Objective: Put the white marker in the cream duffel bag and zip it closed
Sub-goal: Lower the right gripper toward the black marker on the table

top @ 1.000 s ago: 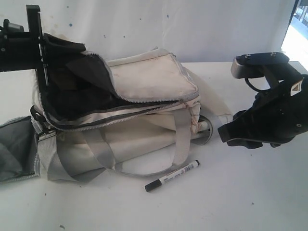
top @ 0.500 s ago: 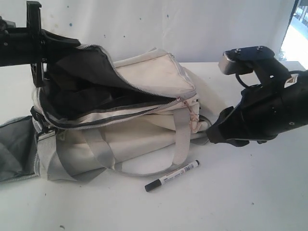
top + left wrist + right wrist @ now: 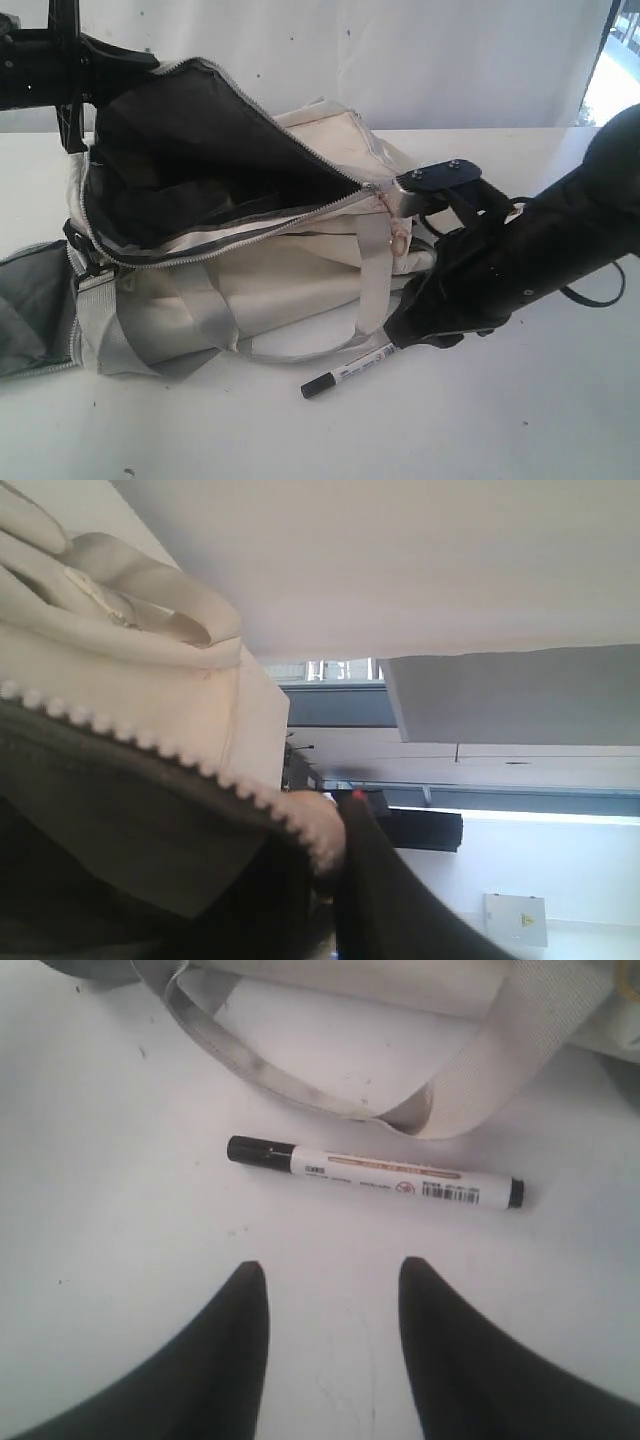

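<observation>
The white marker (image 3: 352, 368) lies flat on the table (image 3: 520, 420), just in front of the cream duffel bag (image 3: 290, 290), near its grey strap (image 3: 300, 1082). The right claw (image 3: 330, 1272) hangs over the marker with fingers apart, not touching it. The left claw (image 3: 328, 852) is clamped on the bag's unzipped flap, holding it up.

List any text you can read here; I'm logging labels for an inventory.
On the white marker: small lettering and a barcode on the barrel, too blurred to read.
On the wall box: a yellow triangular sign, no legible words.
On the cream duffel bag: no text visible.
</observation>
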